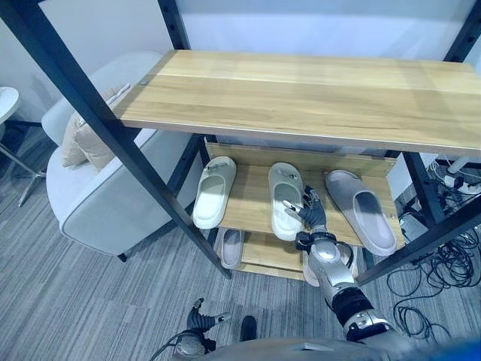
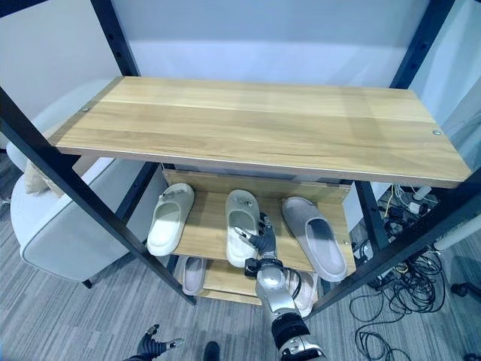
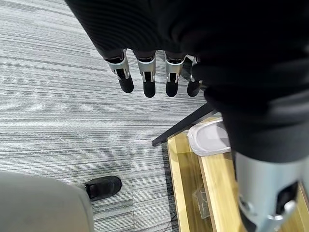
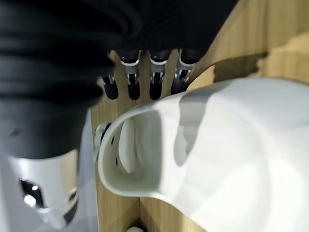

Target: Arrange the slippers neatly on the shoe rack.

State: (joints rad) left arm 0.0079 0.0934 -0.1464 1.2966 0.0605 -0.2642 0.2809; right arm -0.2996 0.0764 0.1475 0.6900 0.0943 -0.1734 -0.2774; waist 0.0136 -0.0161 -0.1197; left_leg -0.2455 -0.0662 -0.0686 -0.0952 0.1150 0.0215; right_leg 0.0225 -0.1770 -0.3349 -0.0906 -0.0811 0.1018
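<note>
— Right hand (image 1: 313,214) first: what is it doing on the middle shelf?

— It rests at the strap end of the white slipper (image 1: 285,199) in the centre. The right wrist view shows the fingers (image 4: 155,79) fairly straight beside the strap, not wrapped round it, so I read the hand as relaxed and nudging rather than grasping, probably to square that slipper with its neighbours.

— And those neighbours?

— A second white slipper (image 1: 213,191) lies at nine o'clock from it, hanging a little over the shelf's front edge. A grey slipper (image 1: 361,210) lies at three o'clock, angled outward. More slippers (image 1: 231,247) sit on the lowest shelf, at six o'clock.

— The left hand?

— Left hand (image 1: 200,321) hangs low, near the floor, at seven o'clock from the rack, its fingers loose and empty.

— The surface?

— Pale wood boards in a black metal shoe rack (image 1: 98,113); the top shelf (image 1: 316,94) holds nothing.

— The room?

— Grey striped carpet (image 1: 60,301), a light grey armchair (image 1: 105,192) with cushions at nine o'clock, and cables (image 1: 432,289) at four o'clock.
</note>
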